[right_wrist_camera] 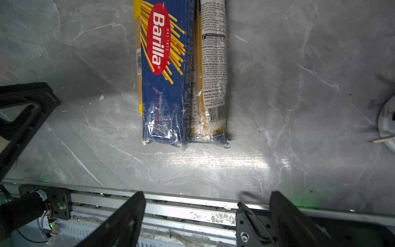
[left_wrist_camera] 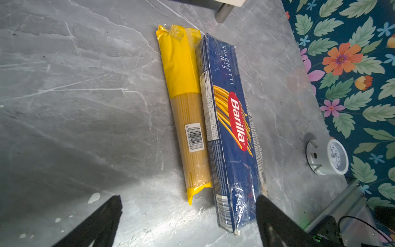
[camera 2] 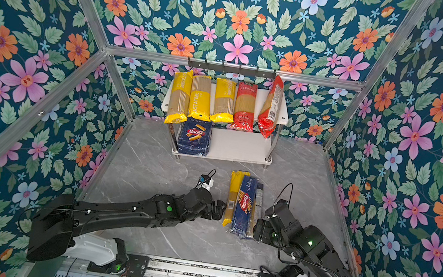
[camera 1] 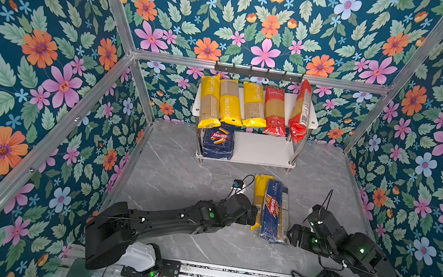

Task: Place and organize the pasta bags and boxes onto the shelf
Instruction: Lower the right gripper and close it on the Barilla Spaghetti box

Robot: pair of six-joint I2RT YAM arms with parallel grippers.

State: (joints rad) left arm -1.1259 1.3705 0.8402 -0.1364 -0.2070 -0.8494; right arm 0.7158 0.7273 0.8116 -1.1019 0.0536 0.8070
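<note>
Yellow bag (camera 1: 259, 192), blue Barilla box (camera 1: 271, 209), clear bag (camera 1: 284, 208) — three on the desk (camera 1: 179, 174), long axes near-to-far; shelf (camera 1: 260, 151) holds five more, one box (camera 1: 219, 142). Left hand (left_wrist_camera: 188, 201), right hand (right_wrist_camera: 207, 195): spread apart, empty.

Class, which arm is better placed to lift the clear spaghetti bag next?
Right, probably: the clear bag lies beside the open right end effector; the yellow bag and Barilla box separate it from the left end effector.

Shelf (camera 1: 260, 151) stands at back of table (camera 1: 173, 173). Upper board: five spaghetti bags (camera 1: 253, 105) in a row, near ends overhanging. Lower board, left end: Barilla carton (camera 1: 219, 142). On table before shelf: Barilla spaghetti box (camera 1: 272, 209), left-hand bag (camera 1: 260, 192) and right-hand bag (camera 1: 284, 211) touching its sides.
</note>
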